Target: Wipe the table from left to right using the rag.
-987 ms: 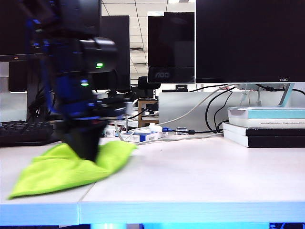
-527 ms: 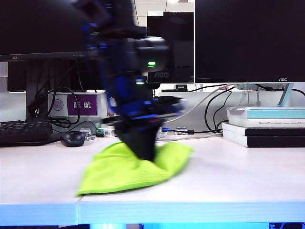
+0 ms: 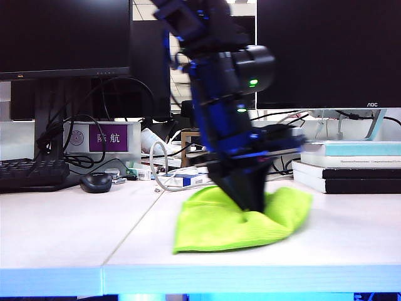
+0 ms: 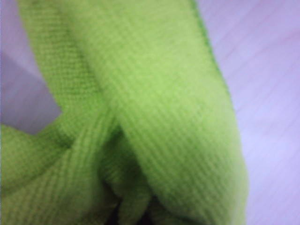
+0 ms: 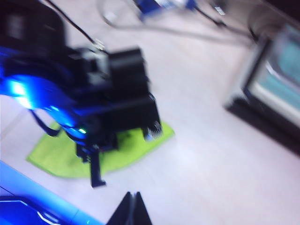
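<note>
- The left end effector (image 3: 250, 202) points down into the rag (image 3: 241, 219), its jaws closed on a bunched fold of the cloth; the left wrist view shows gathered lime fabric (image 4: 140, 117) over much of the frame, with bare desk at the right and upper left.
- The rag lies on the desk (image 3: 62, 232), right of the seam between the two panels and somewhat right of centre in the exterior view, with the end effector pressing it near its right-hand part.
- Most of the cloth spreads to the left of the end effector, so its long axis runs along the wiping direction.
- Bare desk surface lies to the right of the rag, up to the stacked books (image 3: 348, 166) at the far right; judged from this, the stroke is past halfway.
- The right end effector (image 5: 131, 208) hangs above the desk's front area, clear of the rag (image 5: 126, 147), jaws closed on nothing.
- The left arm is the nearer one and holds the cloth; the remaining travel is rightward.
</note>
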